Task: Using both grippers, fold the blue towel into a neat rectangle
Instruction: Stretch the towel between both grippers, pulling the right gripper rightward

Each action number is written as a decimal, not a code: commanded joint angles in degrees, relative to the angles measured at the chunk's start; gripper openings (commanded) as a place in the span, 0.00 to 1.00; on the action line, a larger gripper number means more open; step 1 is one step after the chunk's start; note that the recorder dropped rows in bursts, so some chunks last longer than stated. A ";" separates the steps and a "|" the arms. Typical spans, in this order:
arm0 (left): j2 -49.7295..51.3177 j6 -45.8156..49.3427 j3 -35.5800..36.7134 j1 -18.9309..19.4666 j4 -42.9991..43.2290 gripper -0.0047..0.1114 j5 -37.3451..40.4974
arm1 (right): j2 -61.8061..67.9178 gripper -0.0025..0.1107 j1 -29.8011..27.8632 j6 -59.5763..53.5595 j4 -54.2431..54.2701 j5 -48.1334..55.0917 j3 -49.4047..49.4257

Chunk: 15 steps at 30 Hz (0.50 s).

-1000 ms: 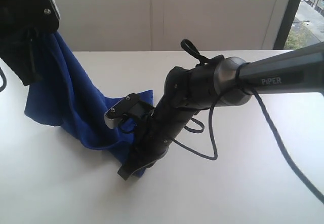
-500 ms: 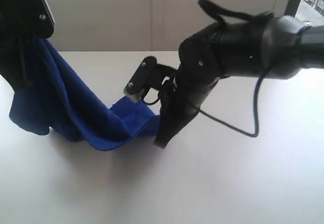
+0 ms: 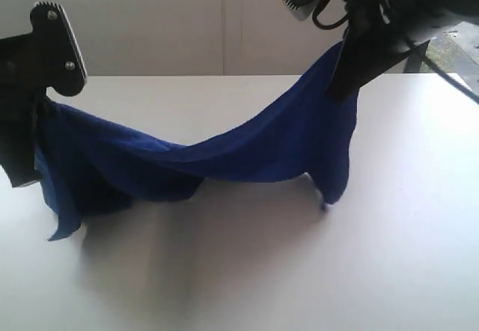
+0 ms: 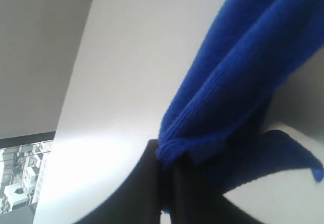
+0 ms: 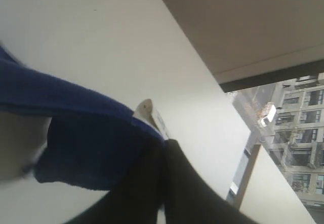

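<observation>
The white surface (image 3: 247,286) spreads in front of the blue towel (image 3: 247,147), which hangs above it as a sagging band. Whether the towel's lowest folds touch the surface cannot be told. At the towel's left end the left gripper (image 4: 166,158) is clamped on a bunched edge, with a loose corner dangling below. At the towel's right end, higher up, the right gripper (image 5: 163,150) is pinched tight on the other edge. Behind the towel stands a pale wall (image 3: 187,24).
</observation>
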 commanded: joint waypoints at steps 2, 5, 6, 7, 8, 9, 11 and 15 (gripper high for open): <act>-1.21 13.25 -0.25 -0.23 -8.04 0.04 5.92 | -3.68 0.02 -0.73 2.35 -3.26 1.51 -0.11; -3.13 20.28 -0.25 -0.23 -14.02 0.04 7.14 | -5.62 0.02 -0.73 2.35 -3.26 1.79 -0.11; -3.73 21.55 -0.25 -0.23 -15.11 0.04 7.40 | -5.93 0.02 -0.73 2.35 -3.26 1.91 -0.11; -4.68 23.56 -0.25 -0.23 -16.79 0.04 7.68 | -6.25 0.02 -0.73 2.35 -3.26 1.91 -0.11; -5.35 24.57 -0.25 -0.23 -17.63 0.04 7.84 | -6.56 0.02 -0.73 2.49 -3.26 2.15 -0.11; -6.17 25.13 -0.25 -0.23 -18.33 0.04 7.97 | -6.84 0.02 -0.73 2.74 -3.26 2.29 -0.11; -7.76 25.35 -0.25 -0.23 -19.20 0.04 8.26 | -7.53 0.02 -0.73 2.79 -3.26 2.55 -0.11; -9.49 25.42 -0.25 -0.23 -19.34 0.04 10.54 | -8.58 0.02 -0.73 3.28 -4.52 2.08 -0.11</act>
